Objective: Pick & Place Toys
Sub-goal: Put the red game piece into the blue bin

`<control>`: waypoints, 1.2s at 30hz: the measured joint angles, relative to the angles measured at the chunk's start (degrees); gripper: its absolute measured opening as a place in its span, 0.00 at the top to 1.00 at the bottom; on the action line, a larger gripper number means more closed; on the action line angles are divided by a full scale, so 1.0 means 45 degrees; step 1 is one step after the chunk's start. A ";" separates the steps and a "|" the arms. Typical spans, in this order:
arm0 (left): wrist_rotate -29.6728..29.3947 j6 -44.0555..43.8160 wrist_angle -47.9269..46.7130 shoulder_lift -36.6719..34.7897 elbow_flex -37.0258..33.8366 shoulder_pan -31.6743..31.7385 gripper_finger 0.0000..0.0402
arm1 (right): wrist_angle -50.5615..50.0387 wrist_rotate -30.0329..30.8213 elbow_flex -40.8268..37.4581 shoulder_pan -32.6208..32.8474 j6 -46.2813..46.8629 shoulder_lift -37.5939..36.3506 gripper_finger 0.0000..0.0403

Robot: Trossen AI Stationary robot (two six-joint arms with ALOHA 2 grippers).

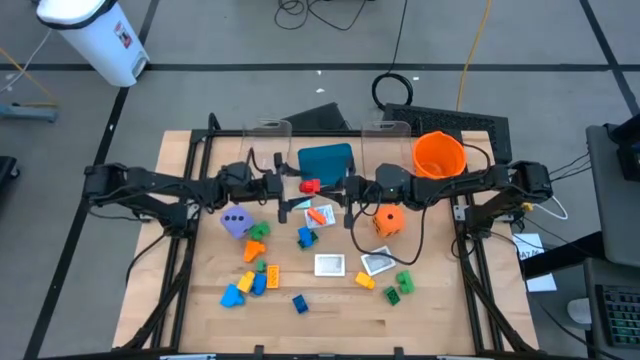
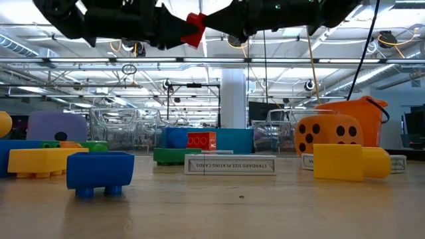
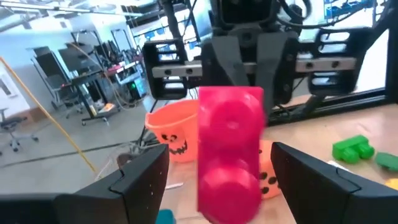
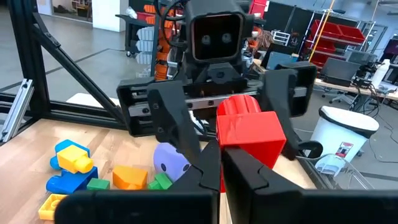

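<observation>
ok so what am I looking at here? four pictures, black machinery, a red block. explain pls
It is a two-armed robot at a wooden table. One picture looks straight down, one looks level across the tabletop, and two come from cameras on the arms' wrists. The arms meet mid-air over the table. The right gripper appears pinched shut on the red brick. The left gripper is open, with a finger on either side of the brick and a gap on each side. Below lie coloured bricks, a purple die, an orange die, white cards, a teal tray and an orange bowl.
</observation>
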 joint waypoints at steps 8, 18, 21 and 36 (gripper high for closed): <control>0.0083 0.0034 -0.1091 0.0434 0.0695 0.0034 0.33 | -0.0126 -0.0015 0.0000 0.0000 -0.0005 0.0000 1.00; 0.0088 0.0139 -0.1365 0.0379 0.0709 0.0030 0.61 | -0.0205 0.0083 0.0005 0.0000 -0.0023 0.0000 1.00; 0.0088 0.0321 -0.1454 0.0379 0.0709 0.0034 0.67 | -0.0233 0.0087 0.0005 0.0000 -0.0010 0.0000 0.97; 0.0020 0.0562 -0.2805 -0.0479 0.0714 0.0034 0.61 | -0.0182 0.0087 0.0010 0.0005 -0.0041 0.0010 0.67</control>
